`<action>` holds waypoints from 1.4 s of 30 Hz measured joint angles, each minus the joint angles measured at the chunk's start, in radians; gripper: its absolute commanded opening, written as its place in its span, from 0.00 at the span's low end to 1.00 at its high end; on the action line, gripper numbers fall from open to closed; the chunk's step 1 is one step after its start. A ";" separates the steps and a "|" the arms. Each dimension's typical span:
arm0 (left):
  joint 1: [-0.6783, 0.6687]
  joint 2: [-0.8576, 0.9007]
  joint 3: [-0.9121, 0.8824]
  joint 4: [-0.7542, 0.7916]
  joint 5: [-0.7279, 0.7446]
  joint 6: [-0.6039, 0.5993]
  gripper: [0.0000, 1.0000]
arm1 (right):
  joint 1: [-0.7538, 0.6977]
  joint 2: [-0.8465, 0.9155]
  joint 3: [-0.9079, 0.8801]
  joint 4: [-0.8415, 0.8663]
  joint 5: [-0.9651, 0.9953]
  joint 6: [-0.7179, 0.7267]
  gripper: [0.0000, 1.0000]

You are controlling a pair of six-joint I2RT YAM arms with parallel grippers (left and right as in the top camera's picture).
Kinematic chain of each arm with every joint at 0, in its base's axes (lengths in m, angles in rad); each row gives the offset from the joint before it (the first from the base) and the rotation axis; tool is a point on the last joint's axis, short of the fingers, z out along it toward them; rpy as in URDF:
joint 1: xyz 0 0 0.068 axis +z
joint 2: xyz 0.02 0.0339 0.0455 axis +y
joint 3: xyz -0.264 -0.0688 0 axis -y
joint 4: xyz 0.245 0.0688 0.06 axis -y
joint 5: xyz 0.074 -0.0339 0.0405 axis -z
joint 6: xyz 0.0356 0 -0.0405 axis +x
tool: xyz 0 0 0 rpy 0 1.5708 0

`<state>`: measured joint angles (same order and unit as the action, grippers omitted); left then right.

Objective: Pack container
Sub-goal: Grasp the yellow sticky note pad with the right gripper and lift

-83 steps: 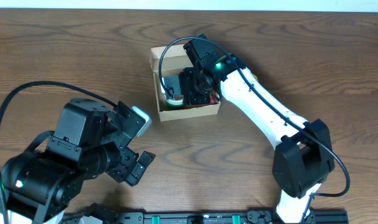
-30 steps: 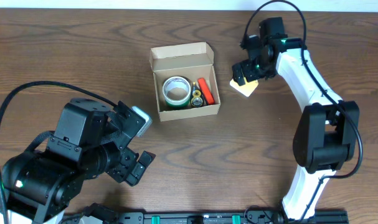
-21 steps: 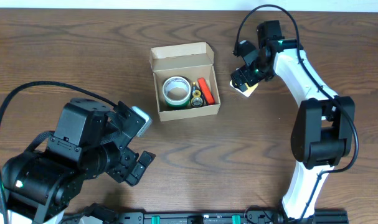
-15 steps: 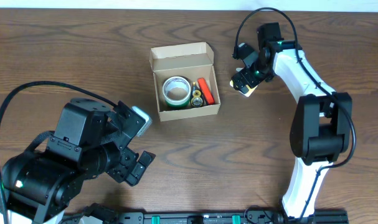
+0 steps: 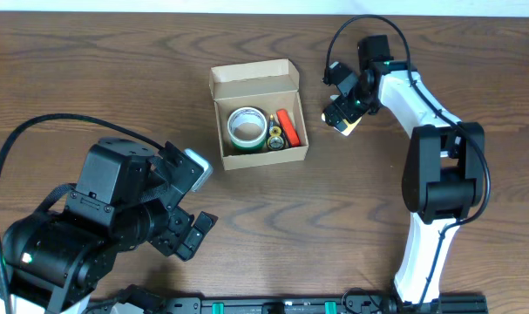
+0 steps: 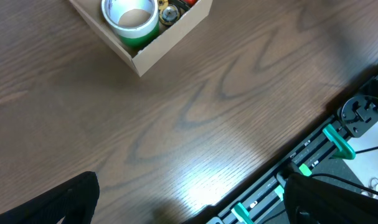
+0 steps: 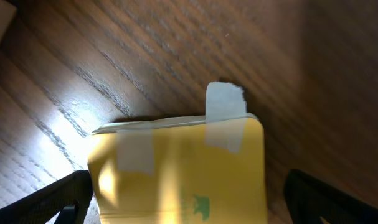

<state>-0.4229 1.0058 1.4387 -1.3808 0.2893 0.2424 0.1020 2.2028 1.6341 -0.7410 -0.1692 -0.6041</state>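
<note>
The tan cardboard container point(image 5: 257, 83) sits open at the back middle of the table, lid flap up. Inside lie a green tape roll point(image 5: 245, 127), a small brass piece point(image 5: 275, 135) and a red piece point(image 5: 287, 126). It also shows in the left wrist view point(image 6: 170, 38). A yellow packet point(image 5: 345, 125) with white tape strips lies on the table right of the container. My right gripper point(image 5: 341, 112) is open and hangs right over the packet point(image 7: 182, 168), a finger on each side. My left gripper point(image 5: 187, 205) is open and empty at the front left.
The table's front edge with a black rail and green clips point(image 6: 326, 149) runs along the near side. The right arm point(image 5: 421, 96) arches over the back right of the table.
My right gripper left the container, swung right and has come down over the yellow packet. The left arm has not moved.
</note>
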 measured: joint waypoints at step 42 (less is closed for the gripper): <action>0.000 0.000 0.000 0.000 0.000 0.000 0.95 | 0.005 -0.011 0.355 -0.310 -0.088 0.220 0.73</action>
<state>-0.4229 1.0058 1.4387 -1.3811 0.2897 0.2424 0.1074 2.1918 1.9892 -1.0508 -0.2573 -0.3836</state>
